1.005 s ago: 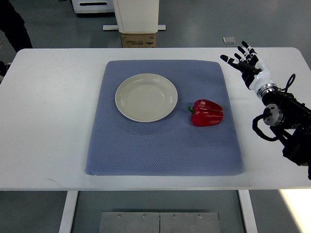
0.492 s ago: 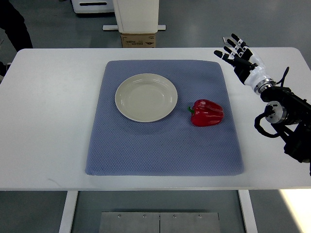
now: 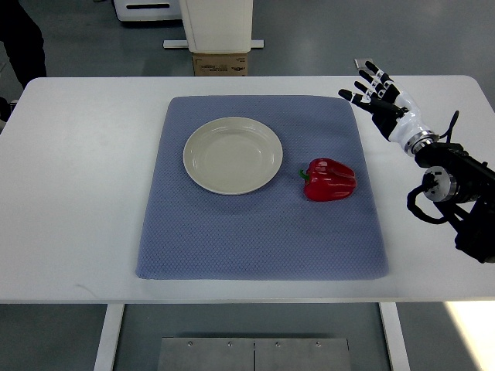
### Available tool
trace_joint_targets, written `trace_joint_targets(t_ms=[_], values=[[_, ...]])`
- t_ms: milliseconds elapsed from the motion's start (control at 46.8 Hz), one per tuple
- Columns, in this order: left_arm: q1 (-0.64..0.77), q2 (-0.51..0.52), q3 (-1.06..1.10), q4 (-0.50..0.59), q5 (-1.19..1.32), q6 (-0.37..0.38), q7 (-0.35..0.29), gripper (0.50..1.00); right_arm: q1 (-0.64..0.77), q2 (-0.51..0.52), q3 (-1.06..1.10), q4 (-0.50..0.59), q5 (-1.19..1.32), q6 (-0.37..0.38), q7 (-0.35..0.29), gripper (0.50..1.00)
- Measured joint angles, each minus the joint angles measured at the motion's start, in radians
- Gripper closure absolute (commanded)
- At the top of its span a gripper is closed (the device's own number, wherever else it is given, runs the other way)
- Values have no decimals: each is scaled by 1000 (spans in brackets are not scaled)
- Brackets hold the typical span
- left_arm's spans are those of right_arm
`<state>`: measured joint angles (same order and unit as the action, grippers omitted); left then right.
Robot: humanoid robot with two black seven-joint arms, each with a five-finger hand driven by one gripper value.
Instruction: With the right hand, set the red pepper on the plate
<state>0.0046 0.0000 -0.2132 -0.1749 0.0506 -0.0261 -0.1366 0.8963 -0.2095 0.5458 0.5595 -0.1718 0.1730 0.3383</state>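
Observation:
A glossy red pepper with a short green stem lies on its side on the blue-grey mat, right of centre. An empty cream plate sits on the mat to the pepper's upper left, a small gap between them. My right hand hovers over the table by the mat's back right corner, fingers spread and holding nothing. It is well up and to the right of the pepper. Its black forearm runs off the right edge.
The white table carries only the mat and its items. Beyond the far edge stand a white machine base and a cardboard box. A dark-clothed person's edge shows at the top left.
My right hand has lifted toward the table's far edge and shifted left, nearer the mat's corner. The pepper and plate have not moved.

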Motion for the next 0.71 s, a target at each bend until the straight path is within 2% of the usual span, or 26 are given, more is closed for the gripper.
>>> trace_joint_targets(t_ms=[214, 470, 706], values=[[0, 0, 0, 0, 0, 0, 0, 500, 26, -82, -52, 75, -44, 1, 2, 500], [0, 0, 0, 0, 0, 0, 0, 500, 83, -233, -208, 268, -127, -1, 64, 507], [0, 0, 0, 0, 0, 0, 0, 500, 90, -269, -235, 322, -253, -10, 81, 519]])
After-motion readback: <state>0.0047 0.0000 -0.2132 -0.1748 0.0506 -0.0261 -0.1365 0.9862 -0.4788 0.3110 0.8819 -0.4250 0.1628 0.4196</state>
